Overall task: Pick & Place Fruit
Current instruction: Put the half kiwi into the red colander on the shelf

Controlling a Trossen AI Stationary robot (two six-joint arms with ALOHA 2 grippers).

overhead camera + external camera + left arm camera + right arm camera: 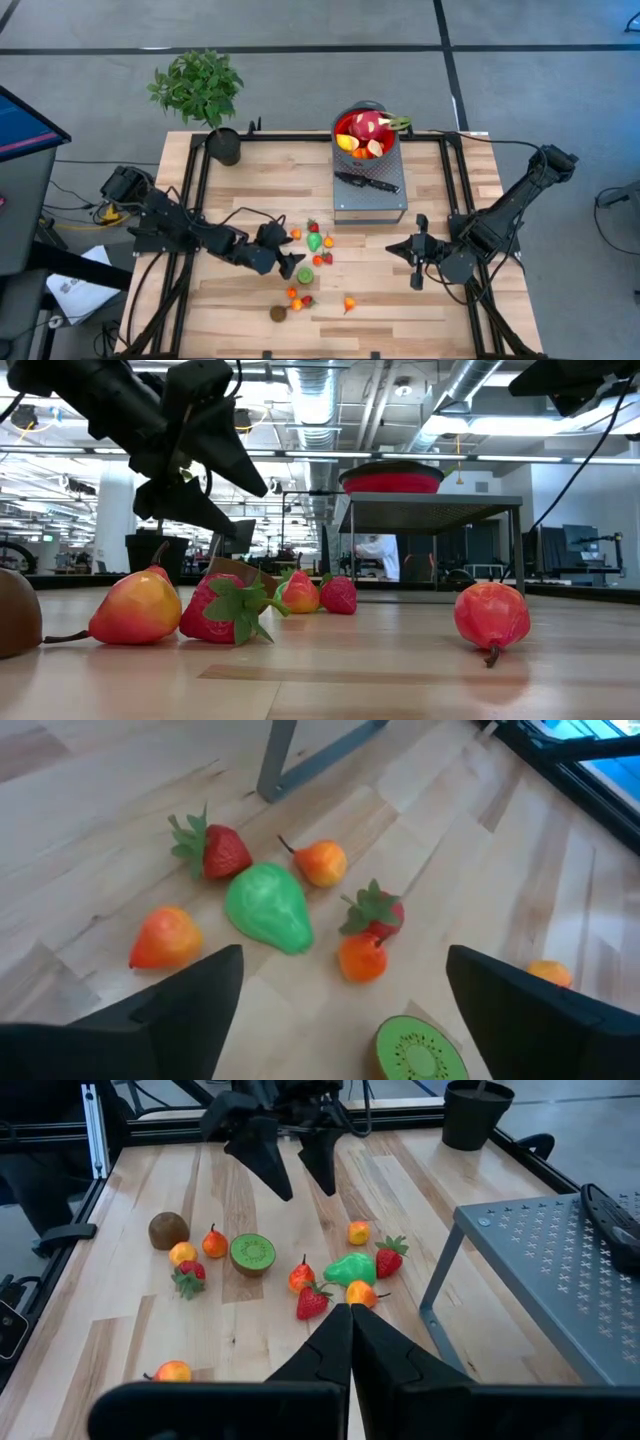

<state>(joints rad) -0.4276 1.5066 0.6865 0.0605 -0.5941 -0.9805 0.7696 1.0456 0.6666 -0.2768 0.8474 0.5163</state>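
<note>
Pale wooden planks make up the surface (400, 300), framed by black rails. At its far middle stands a grey perforated metal stand (370, 195) carrying a black-handled knife (366, 182) and, at its far end, a red bowl (366, 133) holding a pink-red dragon fruit (368, 126) and some yellow and orange pieces. A potted plant (203, 95) sits at the far left corner.

Loose fruit lies scattered near the middle of the surface, just left of the stand's near end. A green pear (268, 907) lies flat with its narrow end pointing towards the near side; a strawberry (215, 851) lies beside it with its leafy top turned to the left, and a small orange pear (320, 862) has its stem tilted away from the green one. A halved kiwi (420, 1048) rests cut face up. A brown kiwi (278, 313) lies nearest the front edge, and a red-orange fruit (349, 303) sits apart on the right.

The left end effector (291, 262) hangs above the cluster with its fingers spread wide and nothing between them, the halved kiwi just below. The right end effector (415, 258) waits well to the right, fingers pressed together, empty.
</note>
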